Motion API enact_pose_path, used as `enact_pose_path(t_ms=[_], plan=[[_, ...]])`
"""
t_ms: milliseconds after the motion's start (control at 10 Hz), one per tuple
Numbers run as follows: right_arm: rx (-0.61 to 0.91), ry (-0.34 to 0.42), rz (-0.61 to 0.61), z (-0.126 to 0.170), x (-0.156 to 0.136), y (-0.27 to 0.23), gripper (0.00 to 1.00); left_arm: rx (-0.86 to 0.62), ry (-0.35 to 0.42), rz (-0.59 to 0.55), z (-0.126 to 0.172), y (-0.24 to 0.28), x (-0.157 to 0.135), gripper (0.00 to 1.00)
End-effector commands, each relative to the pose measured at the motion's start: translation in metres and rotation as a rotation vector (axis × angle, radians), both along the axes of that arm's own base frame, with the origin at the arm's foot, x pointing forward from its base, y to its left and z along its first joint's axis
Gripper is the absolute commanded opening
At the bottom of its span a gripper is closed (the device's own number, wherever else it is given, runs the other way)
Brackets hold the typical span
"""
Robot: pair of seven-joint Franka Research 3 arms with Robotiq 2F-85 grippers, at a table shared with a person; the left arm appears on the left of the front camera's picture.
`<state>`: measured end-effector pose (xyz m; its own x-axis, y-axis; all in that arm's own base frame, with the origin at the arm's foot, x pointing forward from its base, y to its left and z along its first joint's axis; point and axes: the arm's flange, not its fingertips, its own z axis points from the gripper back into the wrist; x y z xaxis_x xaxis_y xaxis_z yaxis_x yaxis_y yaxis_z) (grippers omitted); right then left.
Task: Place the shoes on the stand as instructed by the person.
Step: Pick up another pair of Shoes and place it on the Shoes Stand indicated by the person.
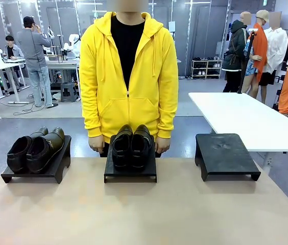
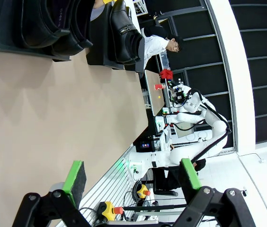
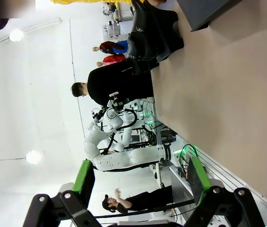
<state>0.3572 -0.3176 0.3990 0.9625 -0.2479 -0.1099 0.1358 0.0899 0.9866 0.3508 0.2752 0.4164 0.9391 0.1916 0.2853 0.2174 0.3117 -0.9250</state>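
Note:
Three black stands sit in a row on the tan table. One pair of black shoes (image 1: 34, 150) rests on the left stand (image 1: 57, 171). A second pair of shoes (image 1: 131, 145) rests on the middle stand (image 1: 130, 174). The right stand (image 1: 225, 153) is bare. The person (image 1: 128, 76) in a yellow hoodie stands behind the middle stand, hands hanging at the table's far edge. My left gripper (image 2: 132, 177) is open and holds nothing, well back from the shoes (image 2: 48, 23). My right gripper (image 3: 140, 178) is open too, far from the shoes (image 3: 147, 33) and the bare stand (image 3: 209, 12).
The tan table (image 1: 144, 214) has a wide bare stretch in front of the stands. A white table (image 1: 246, 117) stands at the right beyond it. Other people and workbenches are farther back.

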Motion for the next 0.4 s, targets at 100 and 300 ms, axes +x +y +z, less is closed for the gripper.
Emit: enact_pose_path(t_ms=[100, 300], plan=[[-0.020, 0.009, 0.003, 0.0008, -0.0024, 0.0043, 1.00, 0.001, -0.009, 0.000, 0.0012, -0.0010, -0.0006, 1.00], [-0.020, 0.009, 0.003, 0.0008, -0.0024, 0.0043, 1.00, 0.001, -0.009, 0.000, 0.0012, -0.0010, -0.0006, 1.00]])
